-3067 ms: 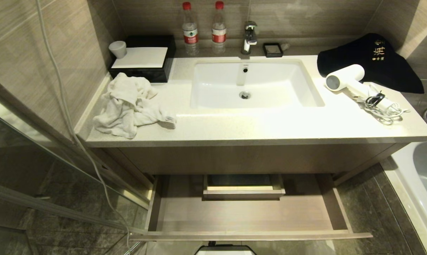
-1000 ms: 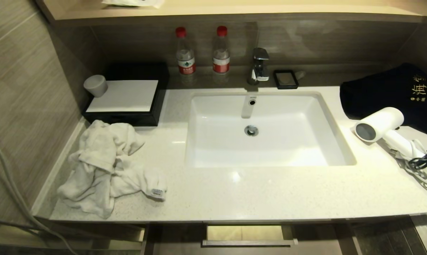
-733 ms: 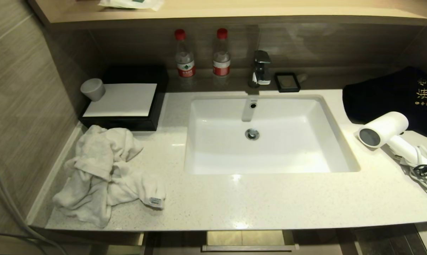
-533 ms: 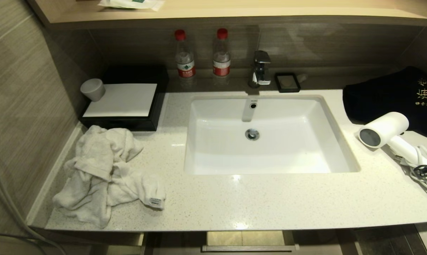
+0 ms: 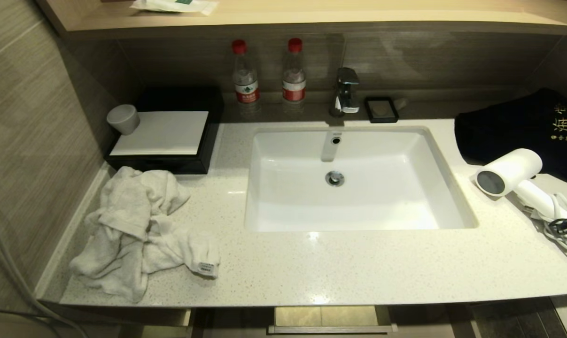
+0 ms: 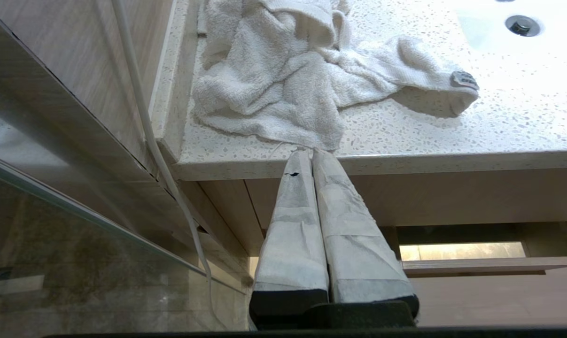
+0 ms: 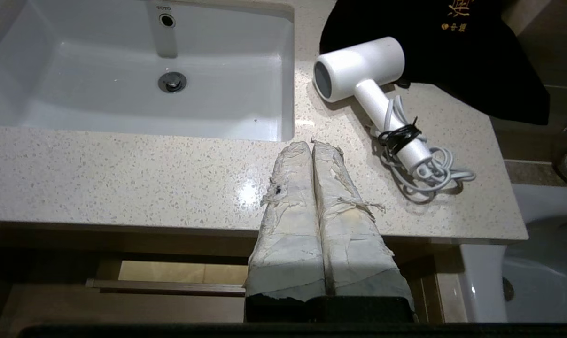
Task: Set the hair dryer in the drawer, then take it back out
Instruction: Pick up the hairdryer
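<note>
Dryer [image 7: 358, 65] is lying on the counter [image 7: 123, 173] within reach; right gripper [image 7: 311, 146] is hovering short of it, pinched closed and empty, left gripper [image 6: 311, 152] likewise.

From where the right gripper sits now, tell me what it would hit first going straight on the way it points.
Probably bare countertop. The right gripper, shut and empty, aims over the front edge between sink and hair dryer; depth is unclear.

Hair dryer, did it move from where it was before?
No. The hair dryer still lies against the black cloth right of the sink; only the camera shifted.
</note>
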